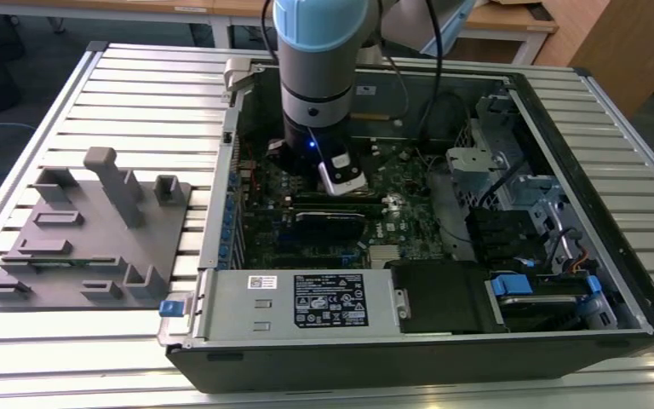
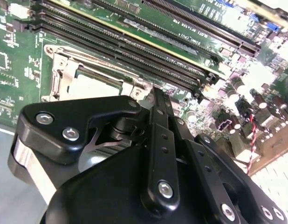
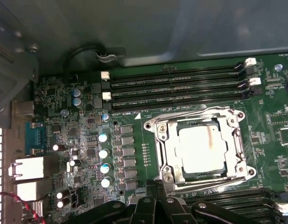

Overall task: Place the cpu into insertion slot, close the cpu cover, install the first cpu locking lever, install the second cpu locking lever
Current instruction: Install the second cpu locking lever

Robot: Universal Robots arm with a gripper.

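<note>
The cpu [image 3: 202, 149] lies flat in the insertion slot [image 3: 243, 116] on the green motherboard, its pale silver face showing through the square cut-out. The cpu cover [image 3: 168, 140] is down flat around it. One thin wire lever [image 3: 190, 115] runs along the side by the memory slots, a second lever [image 3: 214, 183] along the opposite side. My gripper [image 3: 156, 184] is shut with nothing in it, its tip at the socket corner beside the second lever's end. In the second wrist view the gripper [image 2: 155, 93] sits just past the cpu [image 2: 95, 86]. The arm [image 1: 316, 68] reaches down into the open case.
Long black memory slots [image 3: 176, 86] flank the socket. Capacitors [image 3: 104, 154] stand nearby. The labelled power supply box [image 1: 304, 298] and drive cage [image 1: 531, 221] fill the case's near and right parts. A grey fixture plate [image 1: 88, 230] lies on the exterior view's left.
</note>
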